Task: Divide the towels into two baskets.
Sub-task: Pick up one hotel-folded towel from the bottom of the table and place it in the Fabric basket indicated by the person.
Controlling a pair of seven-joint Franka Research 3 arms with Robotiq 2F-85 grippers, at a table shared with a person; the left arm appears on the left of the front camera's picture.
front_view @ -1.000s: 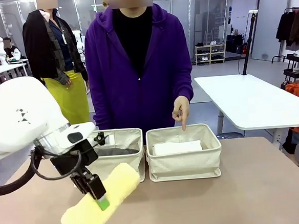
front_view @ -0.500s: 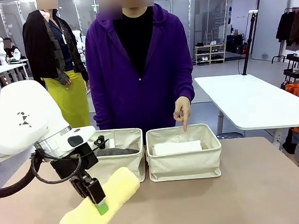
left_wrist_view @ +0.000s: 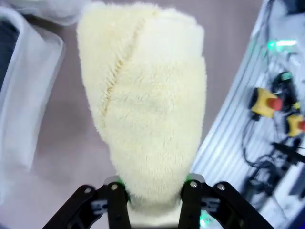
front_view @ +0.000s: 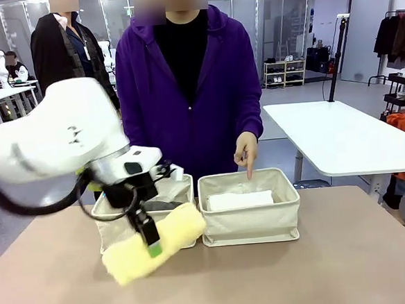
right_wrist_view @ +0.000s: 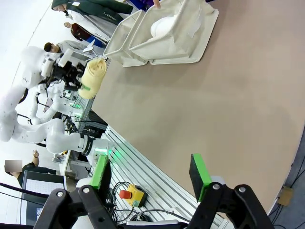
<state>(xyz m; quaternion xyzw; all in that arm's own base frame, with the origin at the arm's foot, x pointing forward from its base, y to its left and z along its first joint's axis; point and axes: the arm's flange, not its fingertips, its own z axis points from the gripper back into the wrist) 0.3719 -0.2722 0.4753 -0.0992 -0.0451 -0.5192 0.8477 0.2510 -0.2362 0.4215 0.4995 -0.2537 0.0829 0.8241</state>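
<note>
Two baskets [front_view: 249, 225]: side by side on the table [front_view: 335, 261].
Left gripper [front_view: 152, 244]: clamped on the pale yellow towel [front_view: 153, 240], held above the table just before the left basket.
Right gripper [right_wrist_view: 150, 176]: fingers spread, holding nothing.
White towel [front_view: 239, 200]: in right basket.
Person's hand [front_view: 245, 149]: pointing into right basket.

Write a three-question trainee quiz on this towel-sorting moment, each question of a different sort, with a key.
1. True or false: the left gripper is shut on the pale yellow towel.
2. Which basket is the person's hand pointing into? A) left basket B) right basket C) neither
3. Fill in: the right basket holds a ___ towel.

Key
1. True: the roll is pinched between the fingers and is off the table.
2. B: the finger points down over its far rim.
3. White: the white towel lies inside. The right gripper hangs open above the table.
</note>
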